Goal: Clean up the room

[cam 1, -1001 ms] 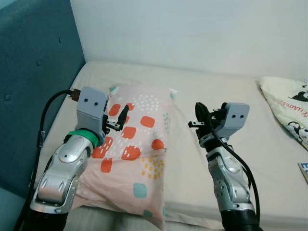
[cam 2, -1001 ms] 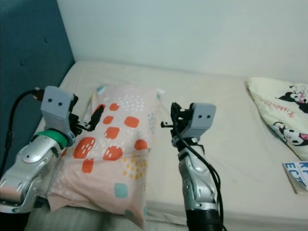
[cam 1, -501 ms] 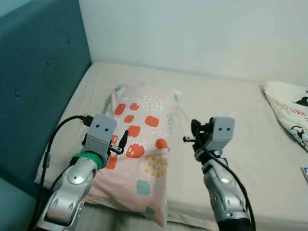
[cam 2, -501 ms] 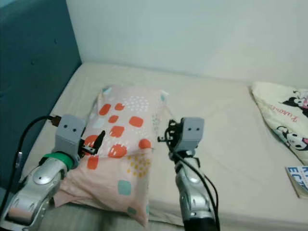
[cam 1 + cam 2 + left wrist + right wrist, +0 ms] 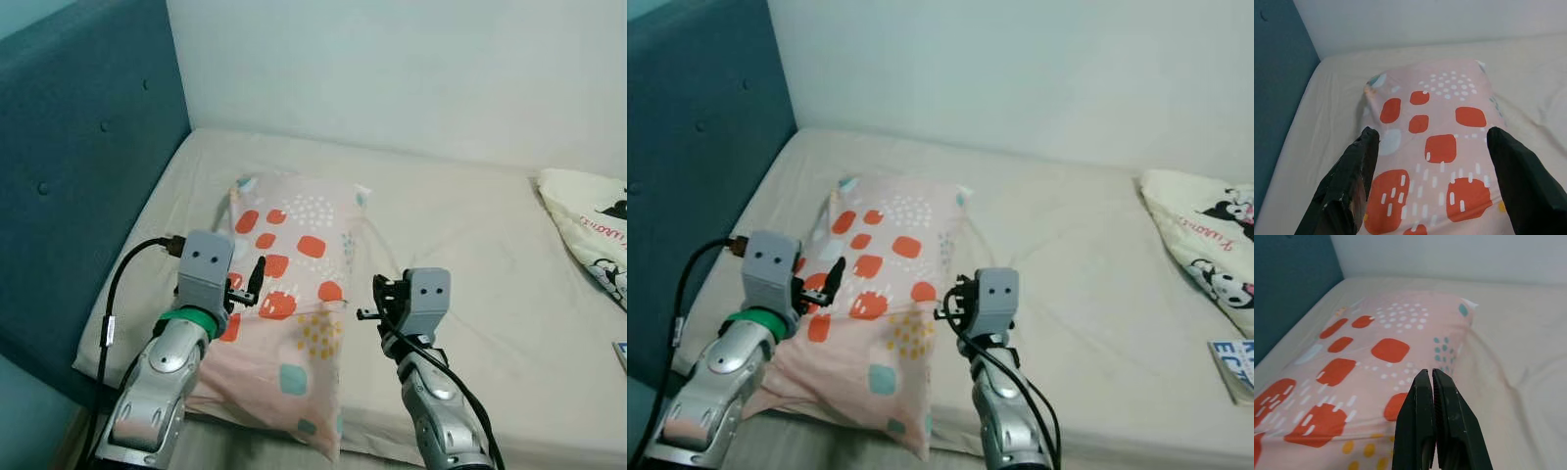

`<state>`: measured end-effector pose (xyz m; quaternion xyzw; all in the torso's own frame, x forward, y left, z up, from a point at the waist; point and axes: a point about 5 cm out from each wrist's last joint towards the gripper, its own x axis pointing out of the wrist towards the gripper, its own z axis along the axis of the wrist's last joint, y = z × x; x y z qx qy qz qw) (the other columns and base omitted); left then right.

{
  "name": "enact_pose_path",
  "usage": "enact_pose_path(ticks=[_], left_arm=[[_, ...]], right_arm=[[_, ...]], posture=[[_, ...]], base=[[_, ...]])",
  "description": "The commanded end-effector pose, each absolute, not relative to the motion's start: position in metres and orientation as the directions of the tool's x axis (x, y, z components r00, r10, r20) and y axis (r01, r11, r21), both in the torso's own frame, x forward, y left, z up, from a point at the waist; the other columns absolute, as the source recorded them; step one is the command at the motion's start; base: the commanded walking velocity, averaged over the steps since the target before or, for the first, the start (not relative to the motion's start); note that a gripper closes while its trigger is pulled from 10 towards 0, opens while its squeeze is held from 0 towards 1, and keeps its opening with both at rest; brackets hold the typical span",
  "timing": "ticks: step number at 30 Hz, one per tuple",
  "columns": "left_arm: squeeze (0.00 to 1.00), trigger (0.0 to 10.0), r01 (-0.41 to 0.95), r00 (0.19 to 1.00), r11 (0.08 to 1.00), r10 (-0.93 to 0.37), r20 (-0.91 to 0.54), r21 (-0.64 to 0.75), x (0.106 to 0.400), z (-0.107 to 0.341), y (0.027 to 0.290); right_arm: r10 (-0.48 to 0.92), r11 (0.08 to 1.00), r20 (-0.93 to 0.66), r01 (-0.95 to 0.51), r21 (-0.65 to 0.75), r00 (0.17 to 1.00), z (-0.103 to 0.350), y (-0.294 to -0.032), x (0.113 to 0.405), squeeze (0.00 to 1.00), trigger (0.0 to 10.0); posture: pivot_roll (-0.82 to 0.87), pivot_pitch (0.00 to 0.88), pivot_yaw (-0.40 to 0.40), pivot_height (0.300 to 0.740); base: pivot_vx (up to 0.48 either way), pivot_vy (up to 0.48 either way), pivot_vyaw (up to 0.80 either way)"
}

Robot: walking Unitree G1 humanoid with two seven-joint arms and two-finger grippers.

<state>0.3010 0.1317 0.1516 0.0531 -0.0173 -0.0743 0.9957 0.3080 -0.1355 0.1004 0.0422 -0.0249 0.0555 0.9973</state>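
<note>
A pink pillow (image 5: 294, 294) with orange patches lies on the bed's left half, near the headboard. My left gripper (image 5: 250, 286) hovers over the pillow's near left part. In the left wrist view this gripper (image 5: 1432, 134) is open, its fingers wide apart with the pillow (image 5: 1440, 147) beyond them and nothing held. My right gripper (image 5: 375, 302) hangs just off the pillow's right edge, above the sheet. The right wrist view shows it (image 5: 1428, 374) shut and empty, pointing at the pillow (image 5: 1366, 362).
The beige mattress (image 5: 460, 225) runs to a white wall behind. A teal padded headboard (image 5: 78, 147) stands at the left. A cream blanket with cartoon prints (image 5: 593, 220) lies at the right, and a book's corner (image 5: 1234, 362) shows by the right edge.
The camera has shifted, so more of the headboard shows. Both arms now sit lower and nearer the bed's front edge. The pillow lies as before.
</note>
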Motion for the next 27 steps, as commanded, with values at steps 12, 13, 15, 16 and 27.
enact_pose_path(ticks=[12, 13, 15, 16, 27], left_arm=[[0.0, 10.0, 0.166, 0.984, 0.978, -0.173, 0.051, 0.127, 0.302, 0.15, 0.125], [0.0, 10.0, 0.166, 0.983, 0.978, -0.173, 0.052, 0.126, 0.303, 0.15, 0.125], [0.0, 10.0, 0.166, 0.983, 0.978, -0.174, 0.054, 0.126, 0.303, 0.149, 0.125], [0.0, 10.0, 0.166, 0.983, 0.978, -0.174, 0.054, 0.126, 0.303, 0.149, 0.125], [0.0, 10.0, 0.161, 0.984, 0.979, -0.17, 0.061, 0.121, 0.304, 0.15, 0.127]], right_arm=[[0.069, 0.995, 0.053, -0.072, 0.068, 0.996, 0.098, -0.148, 0.311, 0.0, 10.0], [0.068, 0.995, 0.053, -0.071, 0.068, 0.996, 0.098, -0.148, 0.311, 0.0, 10.0], [0.064, 0.996, 0.053, -0.067, 0.064, 0.997, 0.098, -0.149, 0.312, 0.0, 10.0], [0.064, 0.996, 0.053, -0.067, 0.064, 0.997, 0.098, -0.149, 0.312, 0.0, 10.0], [0.057, 0.996, 0.049, -0.06, 0.07, 0.997, 0.097, -0.151, 0.313, 0.0, 10.0]], posture=[[0.0, 0.061, 0.0, 0.74], [0.0, 0.061, 0.0, 0.74], [0.0, 0.061, 0.0, 0.74], [0.0, 0.061, 0.0, 0.74], [0.01, 0.065, 0.0, 0.74]], base=[[0.0, -0.383, 0.0], [0.0, -0.461, 0.0], [0.0, -0.454, 0.0], [0.0, -0.442, 0.0], [0.0, -0.317, -0.62]])
